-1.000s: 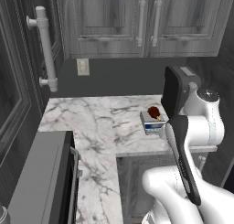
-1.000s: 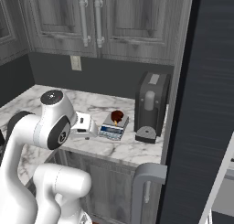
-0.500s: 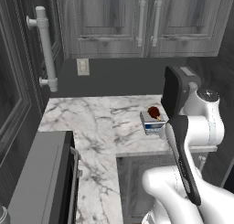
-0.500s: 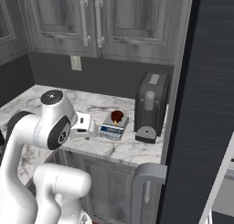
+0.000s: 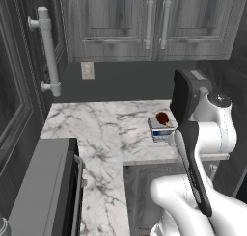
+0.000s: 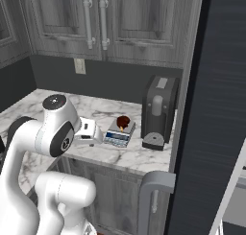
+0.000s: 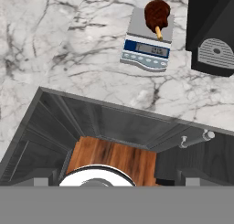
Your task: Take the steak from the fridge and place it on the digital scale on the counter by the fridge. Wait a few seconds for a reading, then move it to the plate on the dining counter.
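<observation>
The steak, a small dark red-brown lump with a pale bit, lies on the digital scale. The scale rests on the white marble counter. My gripper is open and holds nothing. It hangs over the counter's front edge, drawn back to the left of the scale and clear of it. The black fridge rises at the right.
A black boxy appliance stands right beside the scale. Grey wall cupboards hang above. A tall dark panel with a grey bar handle closes the left side. Cabinet fronts drop below the edge.
</observation>
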Tool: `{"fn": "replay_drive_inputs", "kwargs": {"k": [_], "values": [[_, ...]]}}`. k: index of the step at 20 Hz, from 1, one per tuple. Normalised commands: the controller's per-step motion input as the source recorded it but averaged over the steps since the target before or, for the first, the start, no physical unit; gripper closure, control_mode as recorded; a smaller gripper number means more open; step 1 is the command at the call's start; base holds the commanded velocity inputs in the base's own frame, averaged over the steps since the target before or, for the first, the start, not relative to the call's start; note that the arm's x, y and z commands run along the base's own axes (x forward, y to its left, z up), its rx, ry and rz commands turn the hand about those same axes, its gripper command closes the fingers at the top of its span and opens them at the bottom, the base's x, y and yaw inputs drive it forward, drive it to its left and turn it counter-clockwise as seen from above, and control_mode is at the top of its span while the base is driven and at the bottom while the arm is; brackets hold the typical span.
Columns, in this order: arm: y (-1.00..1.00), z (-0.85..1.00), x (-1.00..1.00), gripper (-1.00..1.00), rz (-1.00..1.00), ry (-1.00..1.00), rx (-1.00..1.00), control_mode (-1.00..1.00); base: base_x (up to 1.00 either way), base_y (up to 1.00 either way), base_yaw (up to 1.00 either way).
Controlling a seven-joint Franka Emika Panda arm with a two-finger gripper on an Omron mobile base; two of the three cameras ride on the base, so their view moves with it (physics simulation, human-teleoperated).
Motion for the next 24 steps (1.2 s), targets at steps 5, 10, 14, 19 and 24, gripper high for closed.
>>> {"fn": "replay_drive_inputs", "kwargs": {"k": [5,10,14,19,24], "values": [[0.0,0.0,0.0,-1.0,0.0,0.0,0.0,-1.0,0.0,0.0,0.0],[0.0,0.0,0.0,-1.0,0.0,0.0,0.0,-1.0,0.0,0.0,0.0],[0.0,0.0,0.0,-1.0,0.0,0.0,0.0,-1.0,0.0,0.0,0.0],[0.0,0.0,0.0,-1.0,0.0,0.0,0.0,-1.0,0.0,0.0,0.0],[0.0,0.0,0.02,-1.0,0.0,0.0,0.0,-1.0,0.0,0.0,0.0]]}}
